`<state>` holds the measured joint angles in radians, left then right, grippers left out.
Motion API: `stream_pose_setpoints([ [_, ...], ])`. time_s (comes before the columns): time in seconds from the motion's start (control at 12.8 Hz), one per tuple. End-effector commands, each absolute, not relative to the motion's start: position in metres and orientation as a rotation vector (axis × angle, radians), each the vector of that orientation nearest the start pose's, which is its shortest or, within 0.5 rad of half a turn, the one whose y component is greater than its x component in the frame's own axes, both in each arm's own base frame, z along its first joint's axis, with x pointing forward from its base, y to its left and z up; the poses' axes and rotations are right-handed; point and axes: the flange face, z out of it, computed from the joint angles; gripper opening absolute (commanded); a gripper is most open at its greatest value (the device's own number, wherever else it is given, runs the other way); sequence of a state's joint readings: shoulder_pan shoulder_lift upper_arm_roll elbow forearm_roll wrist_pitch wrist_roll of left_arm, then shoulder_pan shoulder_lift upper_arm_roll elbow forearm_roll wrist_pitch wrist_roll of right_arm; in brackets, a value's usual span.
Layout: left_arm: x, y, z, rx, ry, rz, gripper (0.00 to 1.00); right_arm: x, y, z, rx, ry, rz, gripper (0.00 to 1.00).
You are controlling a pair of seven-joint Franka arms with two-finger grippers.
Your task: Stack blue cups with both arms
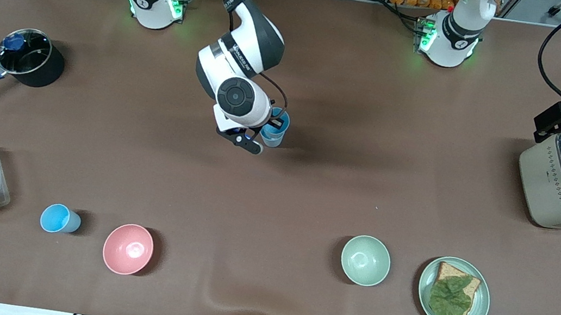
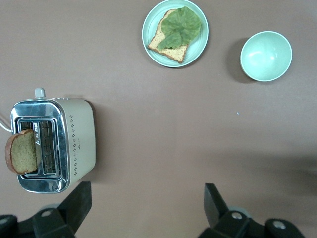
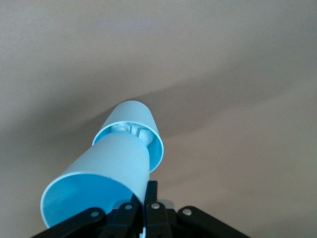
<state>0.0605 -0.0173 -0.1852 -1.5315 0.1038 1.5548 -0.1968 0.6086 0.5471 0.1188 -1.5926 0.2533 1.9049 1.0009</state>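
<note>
Now, right claw (image 3: 143, 218) pinching upper blue cup (image 3: 99, 178) into lower cup (image 3: 136, 129), left claw (image 2: 146, 208) spread, waiting beside toaster (image 2: 52, 144).

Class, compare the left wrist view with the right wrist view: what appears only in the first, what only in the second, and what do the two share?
Only the left wrist view shows the toaster with a bread slice in its slot, the plate carrying bread topped with lettuce, the pale green bowl, and the left gripper with jaws open, holding nothing.

Only the right wrist view shows two blue cups, the upper cup nested in the lower cup, gripped by the right gripper.

Both show the brown table.
</note>
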Motion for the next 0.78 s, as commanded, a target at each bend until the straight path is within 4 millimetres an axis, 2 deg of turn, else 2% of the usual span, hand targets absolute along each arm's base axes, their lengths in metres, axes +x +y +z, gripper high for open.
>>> stream_pose_setpoints([
  [0.0, 0.536, -0.055, 0.654, -3.051, -0.099, -0.077, 1.00, 0.487, 0.451, 0.299, -3.027, 0.629, 0.581, 0.01],
  [0.08, 0.537, -0.058, 0.653, -3.052, -0.092, -0.072, 1.00, 0.488, 0.450, 0.299, -3.031, 0.628, 0.584, 0.39],
  [0.16, 0.537, -0.062, 0.651, -3.050, -0.099, -0.067, 1.00, 0.488, 0.450, 0.300, -3.035, 0.626, 0.572, 0.99],
  [0.31, 0.537, -0.069, 0.651, -3.055, -0.085, -0.067, 1.00, 0.494, 0.444, 0.314, -3.054, 0.606, 0.519, 1.00],
  [0.39, 0.536, -0.079, 0.649, -3.055, -0.068, -0.062, 1.00, 0.498, 0.436, 0.338, -3.067, 0.591, 0.468, 1.00],
  [0.47, 0.536, -0.080, 0.648, -3.055, -0.064, -0.057, 1.00, 0.504, 0.422, 0.364, -3.128, 0.525, 0.367, 1.00],
  [0.63, 0.537, -0.078, 0.649, -3.055, -0.059, -0.058, 1.00, 0.522, 0.375, 0.410, -3.191, 0.290, 0.303, 1.00],
  [0.7, 0.537, -0.078, 0.650, -3.055, -0.062, -0.063, 1.00, 0.535, 0.342, 0.428, -3.190, 0.190, 0.325, 1.00],
])
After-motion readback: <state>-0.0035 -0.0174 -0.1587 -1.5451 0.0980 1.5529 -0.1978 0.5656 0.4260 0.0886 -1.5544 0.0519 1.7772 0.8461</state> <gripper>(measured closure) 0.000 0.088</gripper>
